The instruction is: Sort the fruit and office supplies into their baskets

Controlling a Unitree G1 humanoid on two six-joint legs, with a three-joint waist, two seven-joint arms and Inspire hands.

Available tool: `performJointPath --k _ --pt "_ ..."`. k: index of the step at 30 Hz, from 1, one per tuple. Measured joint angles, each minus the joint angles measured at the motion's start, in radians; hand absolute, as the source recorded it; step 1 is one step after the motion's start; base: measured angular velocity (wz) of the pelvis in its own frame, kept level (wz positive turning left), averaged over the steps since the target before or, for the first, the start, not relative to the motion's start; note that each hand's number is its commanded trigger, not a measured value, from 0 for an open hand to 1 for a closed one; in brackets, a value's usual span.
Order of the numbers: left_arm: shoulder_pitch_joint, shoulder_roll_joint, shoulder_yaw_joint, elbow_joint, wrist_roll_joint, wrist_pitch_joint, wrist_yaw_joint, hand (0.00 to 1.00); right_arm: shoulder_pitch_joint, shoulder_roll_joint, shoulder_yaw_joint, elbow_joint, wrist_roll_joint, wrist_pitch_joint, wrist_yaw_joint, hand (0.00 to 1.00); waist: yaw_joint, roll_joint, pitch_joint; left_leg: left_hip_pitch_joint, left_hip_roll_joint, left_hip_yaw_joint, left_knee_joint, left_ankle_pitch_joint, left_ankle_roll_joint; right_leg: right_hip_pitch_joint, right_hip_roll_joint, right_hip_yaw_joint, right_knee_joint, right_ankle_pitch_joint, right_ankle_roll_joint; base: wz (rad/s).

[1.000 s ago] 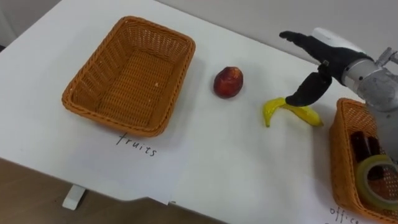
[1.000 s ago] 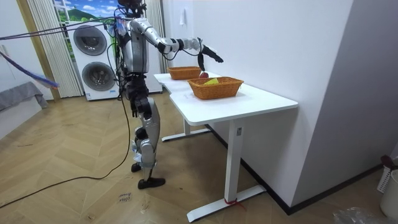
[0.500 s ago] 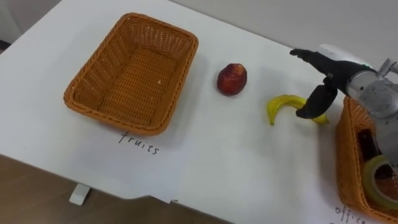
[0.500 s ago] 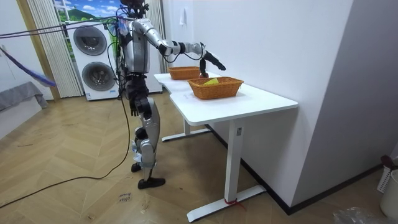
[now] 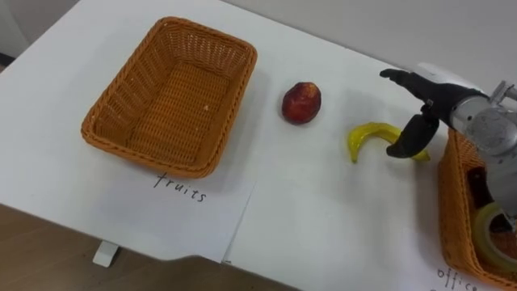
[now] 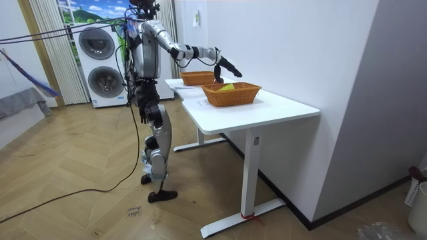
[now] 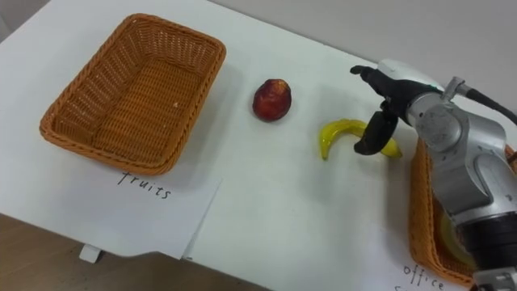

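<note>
An empty wicker basket [image 5: 121, 90] labelled for fruit stands at the left of the white table [image 5: 307, 210]. To its right lies a red apple [image 5: 301, 102], and further right a yellow banana [image 5: 367, 136]. My right hand [image 5: 418, 97] is open just above the banana's right end, fingers stretched out and thumb pointing down against that end. At the right edge stands the office basket [image 5: 447, 202], which holds a roll of tape [image 5: 483, 218] and dark items.
Handwritten paper labels [image 5: 182, 187] lie in front of each basket near the table's front edge. In the room view I stand at the table's long side, right arm [image 6: 193, 50] stretched over it, with washing machines [image 6: 99, 63] behind me.
My right hand has come down and shifted right, from above the banana's middle to its right end. The fruit and baskets have stayed in place.
</note>
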Motion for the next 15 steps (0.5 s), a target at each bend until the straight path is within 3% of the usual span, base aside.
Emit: performJointPath --k 5,9,15 --pt "0.000 0.000 -0.001 0.001 0.000 0.000 0.019 0.00 0.000 0.000 0.026 0.000 0.001 -0.002 -0.023 0.00 0.004 0.003 0.0011 0.000 0.000 0.001 0.000 0.000 0.000 0.001 0.000 -0.001 0.000 0.001 -0.001 0.00" --pt "-0.001 -0.002 -0.002 0.001 0.002 0.000 0.025 0.00 0.003 0.000 0.026 0.002 -0.001 -0.004 -0.058 0.00 0.014 0.018 0.0045 0.000 0.000 0.003 0.000 0.000 0.000 0.001 0.000 -0.001 0.000 0.002 -0.001 0.00" --pt "0.002 -0.003 -0.017 0.000 0.003 0.000 0.025 0.00 0.031 0.015 0.026 0.002 -0.049 -0.015 -0.118 0.00 0.024 0.039 0.0003 -0.002 0.000 0.003 -0.001 0.000 0.000 0.000 -0.001 -0.005 0.001 0.002 -0.001 0.00"
